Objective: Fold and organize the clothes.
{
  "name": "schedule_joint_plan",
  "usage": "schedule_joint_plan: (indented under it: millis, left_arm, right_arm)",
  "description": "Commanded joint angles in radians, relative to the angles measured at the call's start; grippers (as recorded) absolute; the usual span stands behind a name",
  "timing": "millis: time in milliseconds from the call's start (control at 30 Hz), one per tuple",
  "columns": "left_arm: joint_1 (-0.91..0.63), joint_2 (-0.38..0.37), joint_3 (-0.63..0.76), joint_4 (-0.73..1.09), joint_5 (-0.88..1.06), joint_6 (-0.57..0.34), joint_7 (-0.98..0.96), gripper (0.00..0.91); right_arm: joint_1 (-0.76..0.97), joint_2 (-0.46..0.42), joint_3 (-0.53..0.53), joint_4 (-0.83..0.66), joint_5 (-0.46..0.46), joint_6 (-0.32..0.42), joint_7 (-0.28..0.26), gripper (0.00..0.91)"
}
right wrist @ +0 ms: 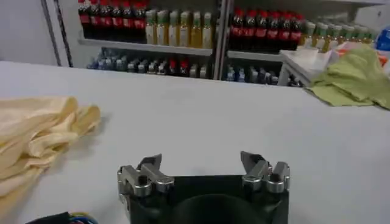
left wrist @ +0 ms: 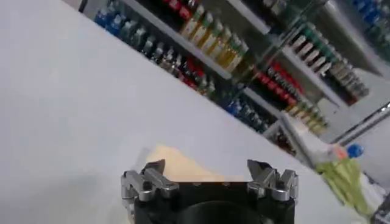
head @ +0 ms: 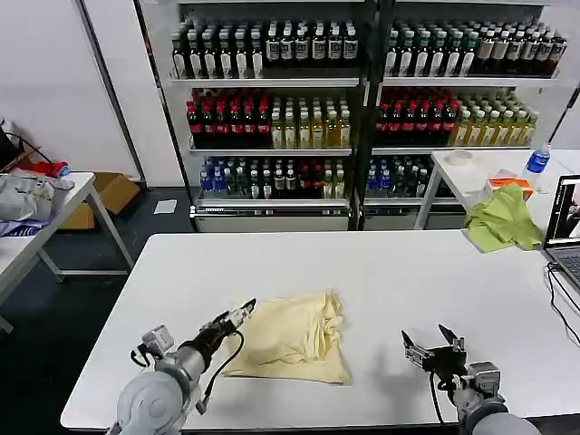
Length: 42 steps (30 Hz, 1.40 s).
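Note:
The clothes are one pale cream-yellow T-shirt [head: 294,337], folded into a rough square with bunched folds along its right side, lying near the front of the white table [head: 381,272]. My left gripper [head: 243,312] hovers at the shirt's left edge, open, with nothing between its fingers. In the left wrist view a corner of the shirt [left wrist: 177,167] lies just beyond the left gripper [left wrist: 207,171]. My right gripper [head: 426,343] stands open over bare table, well to the right of the shirt. The right wrist view has the shirt's bunched folds [right wrist: 39,131] off to one side of the right gripper [right wrist: 201,164].
A lime-green cloth [head: 501,220] lies on a second white table at the back right, with a laptop [head: 566,227] and a cable at the right edge. Shelves of bottles [head: 353,109] stand behind. A side table with a grey garment [head: 27,195] stands at the left.

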<state>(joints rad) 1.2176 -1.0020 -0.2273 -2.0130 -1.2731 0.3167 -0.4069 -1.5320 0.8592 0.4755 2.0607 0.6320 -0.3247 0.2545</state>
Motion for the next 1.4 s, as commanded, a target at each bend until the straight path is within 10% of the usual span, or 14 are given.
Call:
schedule_joint_plan:
  millis: [33,800,900,967,1400]
  left_arm:
    - [0.091,0.018,-0.028,0.027,0.076,0.028,0.025,0.907]
    - [-0.001,-0.082,0.034,0.064,-0.002,0.022,0.054,0.907]
    - [-0.014,-0.083,0.029,0.084,-0.014,0.007,0.053,0.212]
    - [-0.016,-0.083,0.025,0.087,-0.03,-0.002,0.056,0.071]
    - [-0.023,-0.101,0.019,0.105,-0.078,-0.017,0.071,0.04]
  right_arm:
    - [-0.004,-0.004,0.003,0.004,0.0,0.002,-0.001,0.907]
    - [-0.019,-0.015,0.028,0.014,0.006,0.0,0.002,0.907]
    - [-0.02,-0.015,0.03,0.014,0.006,0.0,0.002,0.907]
    - [-0.021,-0.015,0.032,0.014,0.006,0.0,0.003,0.907]
    - [-0.021,-0.011,0.036,0.018,0.005,-0.004,0.006,0.907]
